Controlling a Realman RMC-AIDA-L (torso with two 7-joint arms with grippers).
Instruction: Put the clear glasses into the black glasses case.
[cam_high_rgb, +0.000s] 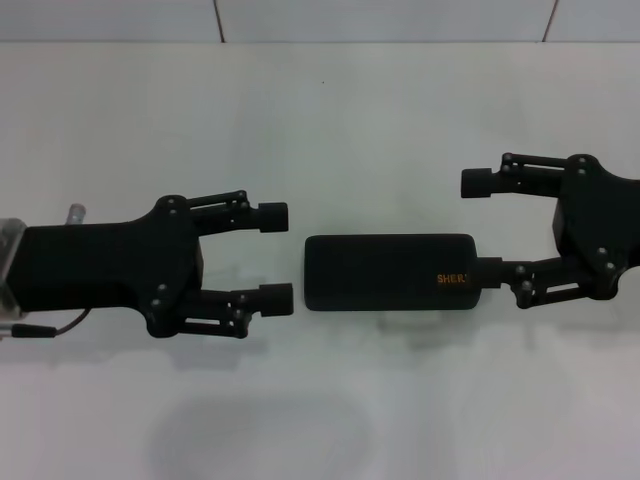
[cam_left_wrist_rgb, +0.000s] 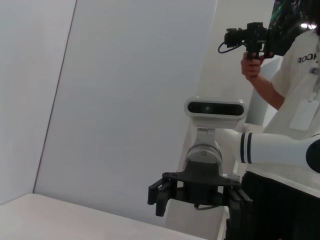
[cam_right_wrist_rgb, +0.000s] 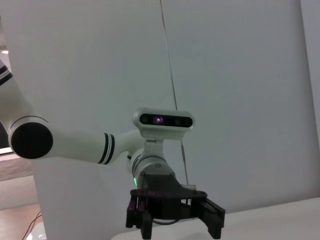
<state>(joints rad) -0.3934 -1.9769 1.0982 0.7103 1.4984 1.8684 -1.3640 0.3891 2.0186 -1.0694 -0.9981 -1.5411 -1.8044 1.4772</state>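
The black glasses case (cam_high_rgb: 385, 273) lies shut and flat at the middle of the white table, with orange lettering near its right end. My left gripper (cam_high_rgb: 277, 258) is open just left of the case, its fingers much higher than the case's left end and a little apart from it. My right gripper (cam_high_rgb: 480, 228) is open at the case's right end, and its near finger (cam_high_rgb: 490, 272) is well above that end. The clear glasses do not show plainly. A faint rounded outline (cam_high_rgb: 260, 440) lies near the table's front edge, and I cannot tell what it is.
The white table (cam_high_rgb: 330, 120) reaches back to a pale wall. In the left wrist view, a person holding a camera (cam_left_wrist_rgb: 250, 40) stands beside the robot, behind my right gripper (cam_left_wrist_rgb: 200, 200). The right wrist view shows my left gripper (cam_right_wrist_rgb: 175, 224) over the table.
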